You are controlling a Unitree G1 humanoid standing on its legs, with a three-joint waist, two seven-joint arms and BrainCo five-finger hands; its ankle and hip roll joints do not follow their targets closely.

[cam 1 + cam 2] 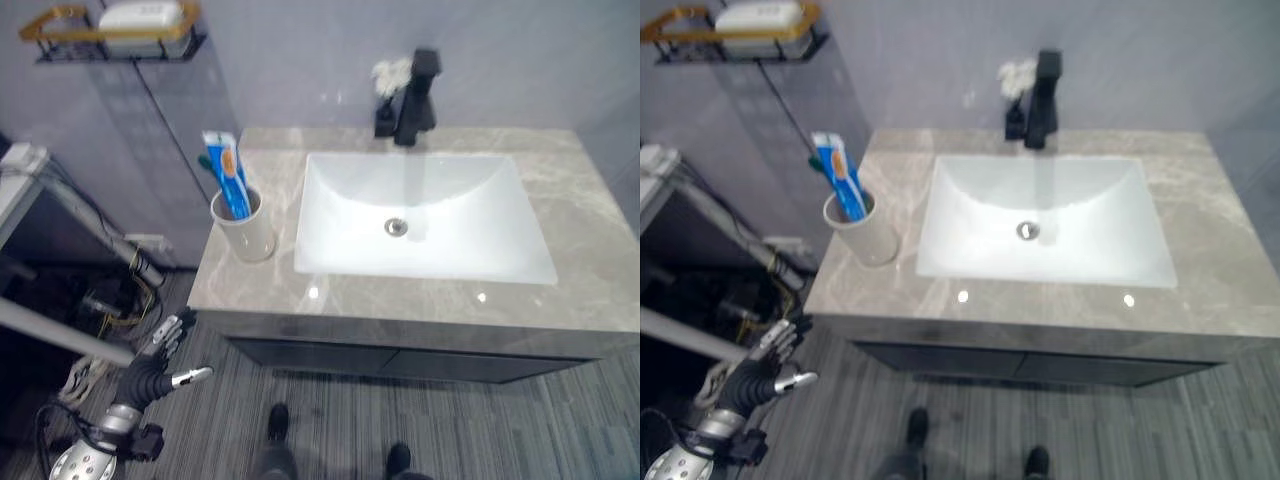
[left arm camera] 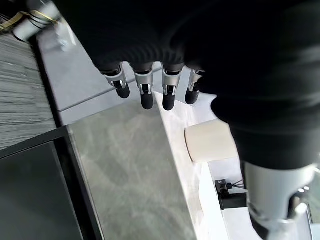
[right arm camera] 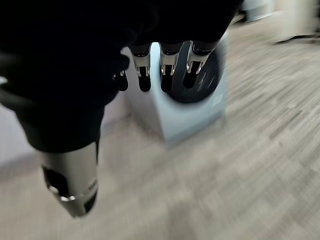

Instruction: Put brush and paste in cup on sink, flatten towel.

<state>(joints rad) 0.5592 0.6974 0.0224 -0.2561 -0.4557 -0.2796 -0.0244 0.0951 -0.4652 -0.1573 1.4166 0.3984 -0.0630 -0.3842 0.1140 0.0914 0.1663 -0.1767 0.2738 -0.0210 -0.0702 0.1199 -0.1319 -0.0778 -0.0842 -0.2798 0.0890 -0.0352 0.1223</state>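
So the grey marble-look vanity countertop (image 1: pixel 420 300) has a white rectangular sink basin (image 1: pixel 425 215) set into it, with a matte black faucet (image 1: pixel 415 85) at 12 o'clock of the basin. Next to the faucet there's a small whitish crumpled thing, can't really tell what it is.

The cream-coloured round ceramic cup (image 1: pixel 245 225) stands upright on the counter at about 9 o'clock of the basin, just beside its rim. Inside it sits the blue and white toothpaste tube (image 1: pixel 225 170), leaning a bit and sticking well out of the top, and there's a greenish toothbrush handle (image 1: pixel 820 160) poking out next to it, touching the tube as far as I can see.

Up on the wall at roughly 10 o'clock is a gold wire shelf (image 1: pixel 110 35) with a white soap-like block on it.

The left hand (image 1: pixel 165 355) is at about counter height off the counter's 8 o'clock corner, over the striped grey floor, fingers relaxed and spread, holding nothing. The right hand (image 3: pixel 150 70) shows in its own wrist view, fingers loosely apart and empty, above a pale wood-look floor near a light blue box.
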